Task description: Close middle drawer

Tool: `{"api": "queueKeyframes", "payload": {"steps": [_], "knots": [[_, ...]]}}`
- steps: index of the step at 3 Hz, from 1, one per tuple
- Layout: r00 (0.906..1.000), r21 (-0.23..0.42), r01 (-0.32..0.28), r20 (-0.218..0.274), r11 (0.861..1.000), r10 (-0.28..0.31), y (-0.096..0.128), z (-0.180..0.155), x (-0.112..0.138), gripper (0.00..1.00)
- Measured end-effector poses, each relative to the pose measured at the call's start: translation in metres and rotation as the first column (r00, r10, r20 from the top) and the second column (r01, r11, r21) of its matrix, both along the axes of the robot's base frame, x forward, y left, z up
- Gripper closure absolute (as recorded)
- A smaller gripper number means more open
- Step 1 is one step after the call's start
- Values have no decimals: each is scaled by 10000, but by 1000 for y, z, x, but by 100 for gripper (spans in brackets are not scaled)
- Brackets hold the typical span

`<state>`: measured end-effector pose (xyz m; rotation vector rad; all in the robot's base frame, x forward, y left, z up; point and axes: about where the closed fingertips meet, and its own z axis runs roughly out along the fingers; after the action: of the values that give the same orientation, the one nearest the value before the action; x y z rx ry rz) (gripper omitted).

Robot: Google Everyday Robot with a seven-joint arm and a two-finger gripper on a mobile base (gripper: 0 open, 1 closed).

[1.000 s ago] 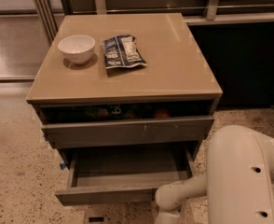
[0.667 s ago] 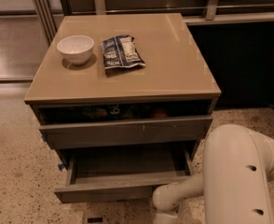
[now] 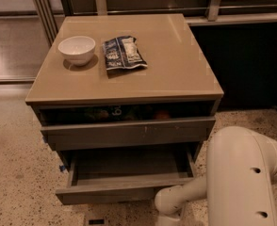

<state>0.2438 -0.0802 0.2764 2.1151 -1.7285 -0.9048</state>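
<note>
Grey-brown middle drawer (image 3: 105,192) sat pulled open. Claw was out of frame below white arm (image 3: 182,197); can't tell its state.

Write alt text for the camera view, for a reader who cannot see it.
The middle drawer of a tan-topped cabinet stands pulled well out; the drawer above is slightly open. A white bowl and a dark snack packet lie on top. The robot's white arm reaches low at the right; its gripper is out of view.
</note>
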Motion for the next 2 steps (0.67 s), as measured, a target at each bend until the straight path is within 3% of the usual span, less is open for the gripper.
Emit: {"api": "queueKeyframes", "payload": {"steps": [2], "knots": [[9999,-84,-132,-7,9999,132,-1,0,2,0]]}}
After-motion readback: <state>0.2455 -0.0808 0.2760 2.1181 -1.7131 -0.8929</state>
